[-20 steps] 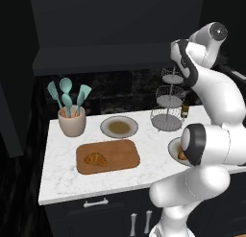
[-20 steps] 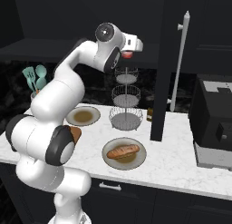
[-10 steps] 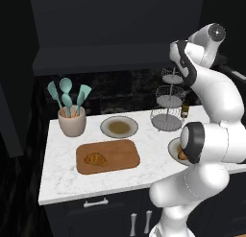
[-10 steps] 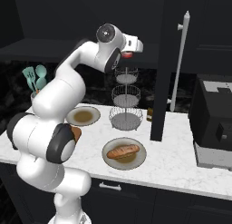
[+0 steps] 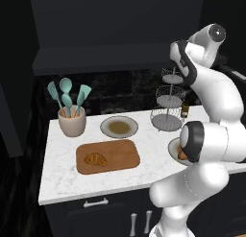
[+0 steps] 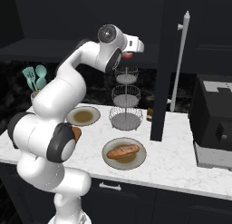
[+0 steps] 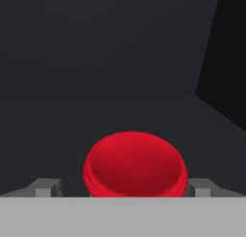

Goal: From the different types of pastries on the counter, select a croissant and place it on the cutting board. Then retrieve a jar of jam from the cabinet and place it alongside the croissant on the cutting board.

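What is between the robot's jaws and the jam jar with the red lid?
Nothing visible. In the hand view the jar of jam sits right between the open gripper's two fingertips, with only dark cabinet around it.

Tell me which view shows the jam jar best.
The hand view: the jar of jam shows its red lid close up, between the open gripper's fingertips. The right base view shows a red sliver under the hand.
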Controlling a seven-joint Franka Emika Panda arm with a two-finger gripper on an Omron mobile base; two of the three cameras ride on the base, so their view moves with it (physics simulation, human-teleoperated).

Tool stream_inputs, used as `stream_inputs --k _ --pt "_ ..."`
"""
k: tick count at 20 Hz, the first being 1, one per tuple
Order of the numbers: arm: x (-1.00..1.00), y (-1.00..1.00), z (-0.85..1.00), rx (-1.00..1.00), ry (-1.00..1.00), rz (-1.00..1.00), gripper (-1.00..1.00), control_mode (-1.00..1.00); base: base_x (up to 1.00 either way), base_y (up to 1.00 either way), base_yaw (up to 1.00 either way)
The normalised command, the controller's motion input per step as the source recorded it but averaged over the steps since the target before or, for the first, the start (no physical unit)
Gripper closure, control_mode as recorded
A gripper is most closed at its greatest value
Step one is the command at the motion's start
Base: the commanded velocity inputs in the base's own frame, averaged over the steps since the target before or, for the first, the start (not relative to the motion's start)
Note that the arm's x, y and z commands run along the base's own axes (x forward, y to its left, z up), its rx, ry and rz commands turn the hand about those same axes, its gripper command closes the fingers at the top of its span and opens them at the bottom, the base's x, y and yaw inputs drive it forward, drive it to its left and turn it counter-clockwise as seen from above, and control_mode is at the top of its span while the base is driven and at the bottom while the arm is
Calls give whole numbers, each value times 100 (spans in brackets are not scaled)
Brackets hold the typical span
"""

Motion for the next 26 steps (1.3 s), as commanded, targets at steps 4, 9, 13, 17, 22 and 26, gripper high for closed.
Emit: stream_inputs --k 4,9,13,17,22,26 --pt "5 -2 0 0 0 0 -100 -100 0 0 0" --pt "0 -3 -31 0 0 0 -100 -100 0 0 0" --pt "1 -12 -15 0 0 0 -100 -100 0 0 0" --pt "10 -1 0 0 0 0 -100 -100 0 0 0" --pt "11 0 0 0 0 0 -100 -100 0 0 0" --pt "32 0 0 0 0 0 -100 -100 0 0 0"
